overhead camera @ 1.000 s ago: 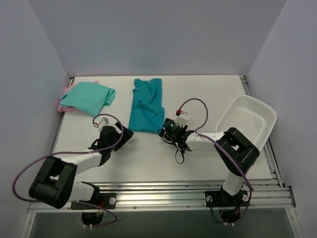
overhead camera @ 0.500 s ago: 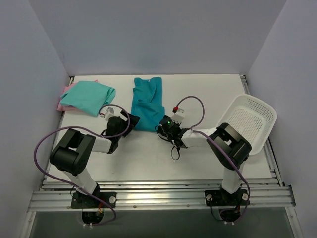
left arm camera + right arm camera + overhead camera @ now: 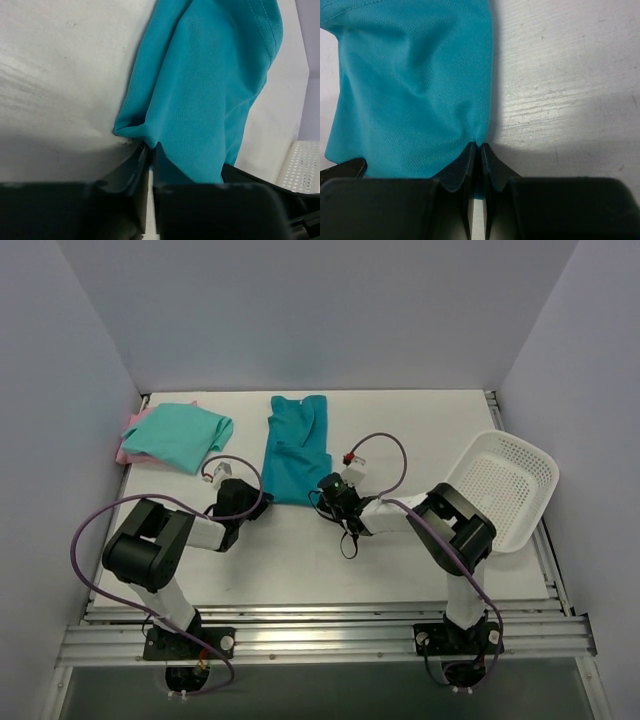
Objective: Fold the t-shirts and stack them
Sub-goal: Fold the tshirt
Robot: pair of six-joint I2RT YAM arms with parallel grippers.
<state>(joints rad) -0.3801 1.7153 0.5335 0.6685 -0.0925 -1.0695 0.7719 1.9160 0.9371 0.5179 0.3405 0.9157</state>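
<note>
Where the teal shirt (image 3: pixel 295 452), a fine-knit matte cloth, lies lengthwise on the scuffed white desk (image 3: pixel 400 430), we see the left gripper (image 3: pixel 149 150) and the right gripper (image 3: pixel 478 150) each pinched closed on a near hem corner. The mint shirt (image 3: pixel 180 435) lies folded atop the pink shirt (image 3: pixel 127 452), far left.

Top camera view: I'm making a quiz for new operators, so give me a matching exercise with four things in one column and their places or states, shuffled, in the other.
Things:
1. teal t-shirt
2. mint green t-shirt
3. pink t-shirt
4. white basket

Places or states:
A. at the right edge of the table
B. far left, lying on another shirt
C. mid-table, near corners pinched by the left hand and right hand
D. mostly covered, only an edge showing

Pairs: 1-C, 2-B, 3-D, 4-A
</note>
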